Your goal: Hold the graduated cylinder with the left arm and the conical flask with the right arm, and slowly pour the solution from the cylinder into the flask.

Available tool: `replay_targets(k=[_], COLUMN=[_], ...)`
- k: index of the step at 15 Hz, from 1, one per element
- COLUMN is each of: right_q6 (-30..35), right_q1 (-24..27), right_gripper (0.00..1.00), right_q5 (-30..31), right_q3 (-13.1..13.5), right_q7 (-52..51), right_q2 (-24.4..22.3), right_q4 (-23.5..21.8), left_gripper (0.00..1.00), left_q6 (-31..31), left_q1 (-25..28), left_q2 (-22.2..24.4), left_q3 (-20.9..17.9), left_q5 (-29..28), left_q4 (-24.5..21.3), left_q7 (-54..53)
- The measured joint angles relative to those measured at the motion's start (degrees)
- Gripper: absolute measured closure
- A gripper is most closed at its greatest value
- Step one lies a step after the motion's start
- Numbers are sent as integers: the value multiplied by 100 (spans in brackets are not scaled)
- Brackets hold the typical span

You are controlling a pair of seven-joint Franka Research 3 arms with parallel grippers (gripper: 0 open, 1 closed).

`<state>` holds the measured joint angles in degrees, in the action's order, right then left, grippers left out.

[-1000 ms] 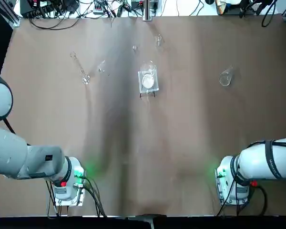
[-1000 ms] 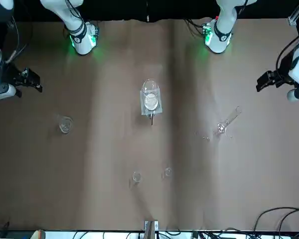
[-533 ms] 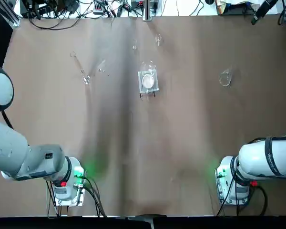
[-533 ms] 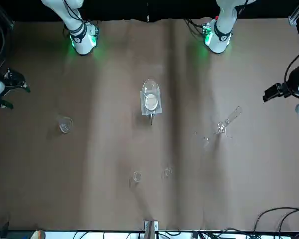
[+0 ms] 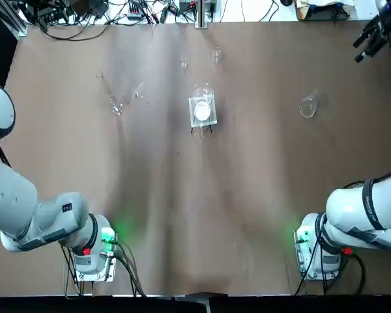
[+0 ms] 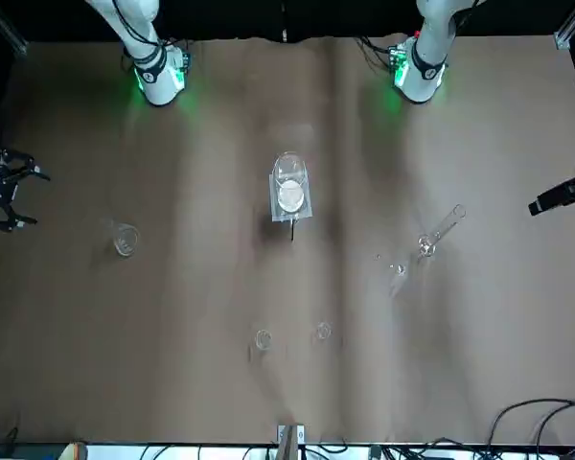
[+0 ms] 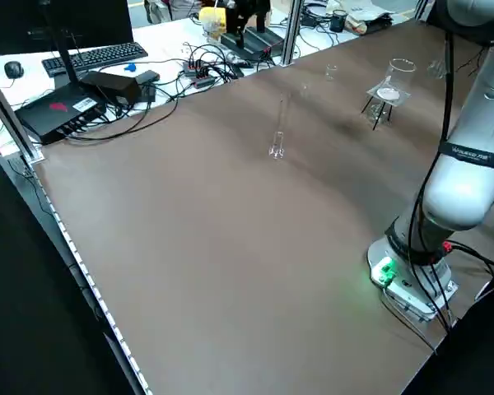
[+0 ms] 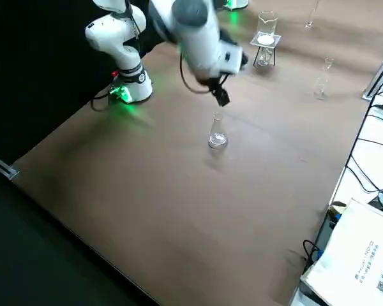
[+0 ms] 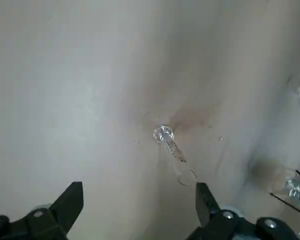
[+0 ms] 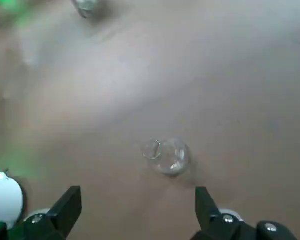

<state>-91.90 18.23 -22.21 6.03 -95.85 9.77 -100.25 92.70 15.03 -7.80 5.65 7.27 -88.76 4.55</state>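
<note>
Brown desk [image 5: 195, 215] carried everything. White right arm's dark claw [image 6: 5, 189] hovered spread, high above the small clear conical flask [image 5: 307, 105]. Left claw [image 9: 139, 212] spread, high over the slender clear graduated cylinder [image 5: 109, 91], standing far-left.

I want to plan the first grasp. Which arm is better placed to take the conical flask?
The right. Its open gripper looks down over the conical flask, which stands on the robot's right; the left gripper is over the graduated cylinder.
</note>
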Motion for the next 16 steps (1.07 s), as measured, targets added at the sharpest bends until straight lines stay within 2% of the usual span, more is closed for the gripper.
replay_targets(k=[3, 8, 10, 12, 13, 14, 16], right_q6=[173, 481, 654, 918, 1130, 1130, 1255], right_q1=[398, 631, 729, 849, 976, 976, 1079], right_gripper=[0, 0, 0, 0, 0, 0, 0], right_q5=[-609, -1355, -1645, -1993, -2176, -2176, -2329], right_q3=[3, -1, -2, -4, -6, -6, -7], right_q7=[-1212, -2878, -3201, -3380, -3473, -3473, -3630], right_q2=[495, 1165, 1435, 1755, 2066, 2066, 2296], right_q4=[-5, 20, 75, 160, 263, 263, 325], left_gripper=[1, 1, 1, 1, 1, 1, 1], left_q6=[35, 267, 277, 285, 298, 298, 299], left_q1=[179, 446, 590, 750, 1030, 1030, 1360], left_q2=[-123, -328, -411, -523, -671, -671, -874], left_q3=[-5, -4, -4, -2, -1, -1, -1], left_q5=[163, 204, 387, 770, 1321, 1321, 1853], left_q4=[1, 7, 9, 9, 10, 10, 6], left_q7=[-963, -2917, -3556, -4489, -5603, -5603, -6880])
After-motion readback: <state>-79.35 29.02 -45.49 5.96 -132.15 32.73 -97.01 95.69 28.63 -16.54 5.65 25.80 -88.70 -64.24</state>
